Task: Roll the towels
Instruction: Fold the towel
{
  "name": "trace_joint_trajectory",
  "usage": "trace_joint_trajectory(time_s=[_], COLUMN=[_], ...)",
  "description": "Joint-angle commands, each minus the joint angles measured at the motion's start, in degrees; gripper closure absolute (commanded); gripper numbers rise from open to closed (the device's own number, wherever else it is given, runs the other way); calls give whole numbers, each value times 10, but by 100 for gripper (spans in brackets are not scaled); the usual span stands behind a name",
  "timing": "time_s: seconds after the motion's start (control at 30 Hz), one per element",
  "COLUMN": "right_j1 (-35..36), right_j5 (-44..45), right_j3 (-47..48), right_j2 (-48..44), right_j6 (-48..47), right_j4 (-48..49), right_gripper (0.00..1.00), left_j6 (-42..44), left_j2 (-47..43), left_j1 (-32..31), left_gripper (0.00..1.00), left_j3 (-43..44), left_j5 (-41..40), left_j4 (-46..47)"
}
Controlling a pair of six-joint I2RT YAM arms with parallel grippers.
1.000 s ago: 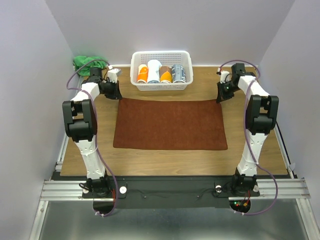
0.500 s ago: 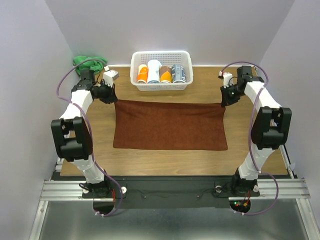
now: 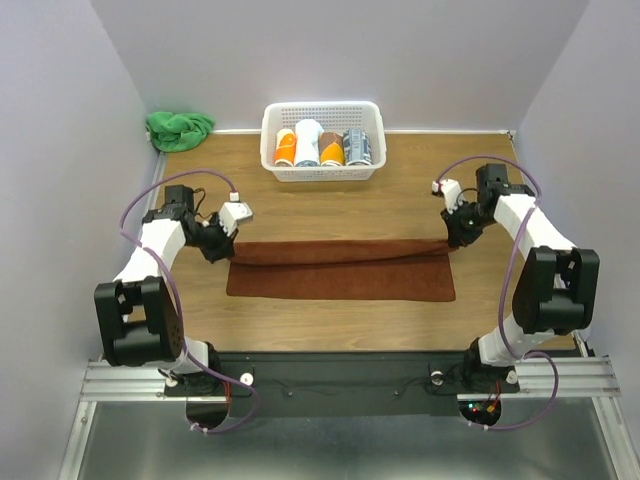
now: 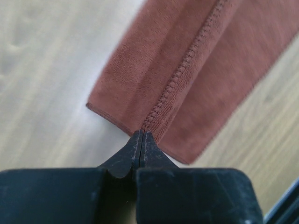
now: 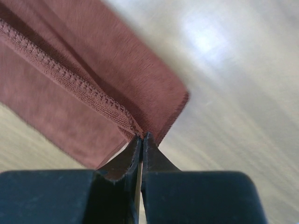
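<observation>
Left gripper [image 3: 220, 244], right gripper [image 3: 455, 237] clenched on brown towel [image 3: 340, 278] far corners. Far edge now pulled halfway toward near edge; fold underway, rolling pending.

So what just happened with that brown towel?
The left gripper and right gripper, still shut on the far corners of the reddish-brown towel, drew its far edge toward the robot, folding it over. Its near edge, the green towel and the basket stayed put.

Arms [image 3: 152, 243]: white links, blk joints, purple cables; L claw [image 4: 141, 135], R claw [image 5: 141, 136] blk.
</observation>
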Motion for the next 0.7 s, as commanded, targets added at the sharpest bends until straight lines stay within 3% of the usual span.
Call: trace_joint_trajectory(time_s=[0.0, 0.13, 0.37, 0.63, 0.67], right_j1=[-4, -2, 15, 30, 31], right_j5=[-3, -17, -23, -7, -5], right_j3=[-40, -61, -68, -79, -79], right_j2=[-26, -16, -8, 13, 16], right_j6=[-64, -67, -60, -58, -57], right_j4=[2, 3, -6, -9, -9], right_gripper=[99, 97, 77, 76, 80], left_j6=[88, 90, 79, 76, 75], left_j2=[-30, -21, 1, 15, 15], left_j1=[4, 4, 4, 4, 3], left_gripper=[100, 100, 100, 100, 100], left_j3=[-39, -65, -52, -45, -45], left_j5=[-19, -29, -26, -27, -27], left_j4=[-26, -10, -6, -7, -7])
